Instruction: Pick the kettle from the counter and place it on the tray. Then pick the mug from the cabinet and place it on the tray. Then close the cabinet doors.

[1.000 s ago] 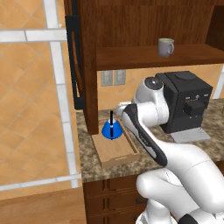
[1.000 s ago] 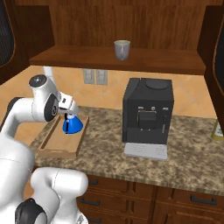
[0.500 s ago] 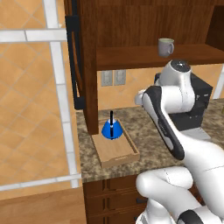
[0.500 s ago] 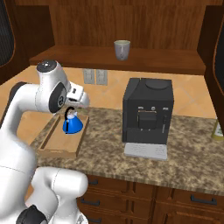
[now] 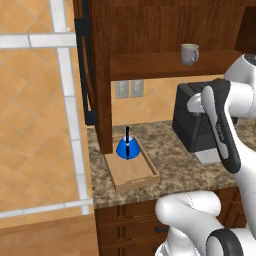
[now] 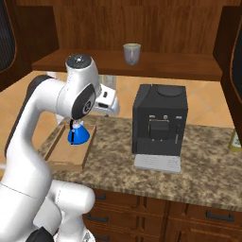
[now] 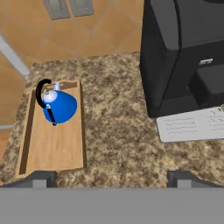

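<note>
The blue kettle [image 5: 127,149] [image 6: 78,135] [image 7: 59,106] stands upright at the far end of the light-wood tray [image 5: 136,173] [image 6: 65,157] [image 7: 52,151], near the counter's [image 5: 175,162] left end. The pale mug [image 5: 189,53] [image 6: 132,53] sits on the shelf of the cabinet [image 5: 150,30], whose doors [image 5: 85,65] [image 6: 234,45] stand swung out. My gripper [image 6: 111,106] [image 7: 112,178] hangs open and empty well above the counter, between the tray and the coffee machine, with nothing between its fingertips [image 7: 43,178].
A large black coffee machine [image 5: 192,122] [image 6: 158,120] [image 7: 183,57] stands on the counter to the right of the tray. Two wall outlets [image 5: 128,89] sit under the shelf. A yellowish bottle [image 6: 235,137] stands at the counter's far right.
My arm has lifted away from the kettle and swung up and to the right towards the coffee machine. The kettle has stayed on the tray. The gripper stays open.
</note>
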### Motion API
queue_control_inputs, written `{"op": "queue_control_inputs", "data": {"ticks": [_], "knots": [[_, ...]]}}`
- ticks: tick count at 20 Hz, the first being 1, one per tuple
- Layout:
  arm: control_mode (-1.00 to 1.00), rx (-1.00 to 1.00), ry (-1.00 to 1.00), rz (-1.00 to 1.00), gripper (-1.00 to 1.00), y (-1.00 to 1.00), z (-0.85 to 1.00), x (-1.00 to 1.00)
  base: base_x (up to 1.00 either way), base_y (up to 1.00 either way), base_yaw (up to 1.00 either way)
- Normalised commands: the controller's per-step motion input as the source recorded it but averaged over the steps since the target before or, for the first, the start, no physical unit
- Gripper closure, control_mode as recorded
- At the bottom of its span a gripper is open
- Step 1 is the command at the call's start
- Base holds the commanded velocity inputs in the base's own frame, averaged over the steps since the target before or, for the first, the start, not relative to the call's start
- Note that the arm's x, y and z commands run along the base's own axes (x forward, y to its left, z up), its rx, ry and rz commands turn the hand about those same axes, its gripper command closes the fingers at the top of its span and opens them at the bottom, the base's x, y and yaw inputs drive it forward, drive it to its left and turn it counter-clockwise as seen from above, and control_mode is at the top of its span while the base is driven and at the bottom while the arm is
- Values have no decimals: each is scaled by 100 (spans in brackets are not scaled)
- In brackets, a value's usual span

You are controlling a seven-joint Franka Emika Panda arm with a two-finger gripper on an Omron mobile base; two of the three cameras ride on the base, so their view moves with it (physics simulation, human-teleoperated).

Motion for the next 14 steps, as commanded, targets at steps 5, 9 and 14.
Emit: {"op": "queue_control_inputs", "data": {"ticks": [5,9,14], "knots": [[-100,0,-27,5,-100,-20,33,3,0,0,0],[-100,0,-25,1,-100,-29,57,6,0,0,0],[-100,-2,-13,0,-100,-17,55,21,0,0,0]]}}
